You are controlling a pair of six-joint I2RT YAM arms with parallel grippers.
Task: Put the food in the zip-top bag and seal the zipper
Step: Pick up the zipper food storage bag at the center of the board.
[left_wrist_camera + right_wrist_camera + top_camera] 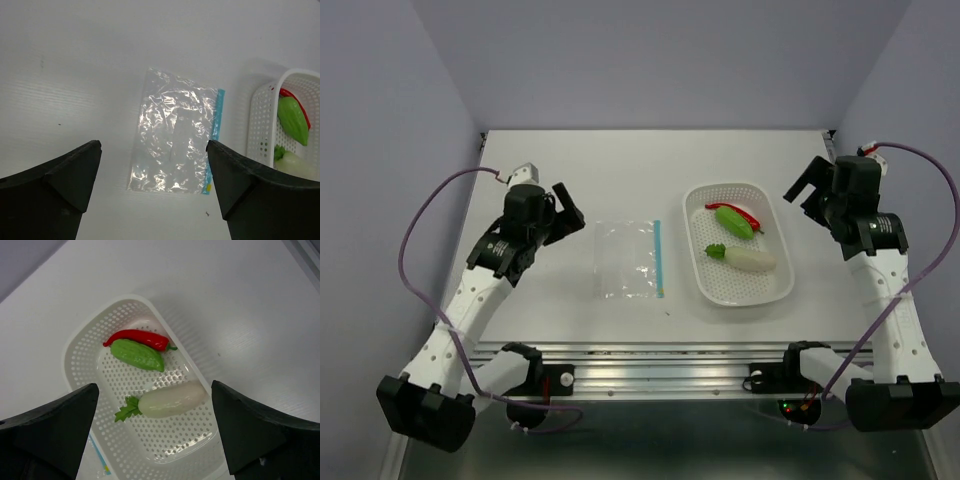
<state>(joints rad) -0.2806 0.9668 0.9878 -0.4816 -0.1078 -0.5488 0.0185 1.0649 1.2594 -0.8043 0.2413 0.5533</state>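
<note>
The clear zip-top bag [630, 259] lies flat mid-table, its light blue zipper [659, 258] along its right edge; both also show in the left wrist view, bag [172, 157], zipper [214, 140]. The food lies in a white basket [775, 290]: white radish [745, 258], green cucumber piece [732, 222], red chili [738, 210]. In the right wrist view I see radish [167, 399], cucumber piece [136, 354], chili [136, 337]. My left gripper [560, 210] is open and empty, left of the bag. My right gripper [802, 189] is open and empty, right of the basket, held above the table.
The white perforated basket [82, 352] stands right of the bag, close to the zipper edge; it also shows in the left wrist view [260, 130]. Walls enclose the table at the back and sides. A metal rail runs along the near edge [660, 360].
</note>
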